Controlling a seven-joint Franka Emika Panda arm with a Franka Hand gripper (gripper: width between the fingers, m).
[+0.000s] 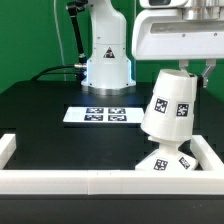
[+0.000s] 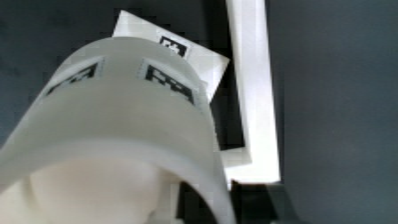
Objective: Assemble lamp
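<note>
My gripper (image 1: pixel 192 70) is shut on the white cup-like shade (image 1: pixel 170 105), gripping its upper rim. The shade hangs tilted, wide end down, at the exterior view's right. Just below it the low stepped base (image 1: pixel 172 163) sits in the corner of the white frame. A white part rises from the base into the shade's mouth and looks like the bulb (image 1: pixel 156 152), mostly covered. In the wrist view the shade (image 2: pixel 116 130) fills most of the picture, a dark finger (image 2: pixel 201 205) sits against its wall, and a tagged white corner (image 2: pixel 178 45) shows beyond it.
A white frame wall (image 1: pixel 70 178) runs along the table's front and turns back at the right (image 1: pixel 208 152); it also shows in the wrist view (image 2: pixel 249 90). The marker board (image 1: pixel 98 115) lies mid-table. The robot's white pedestal (image 1: pixel 107 60) stands behind it.
</note>
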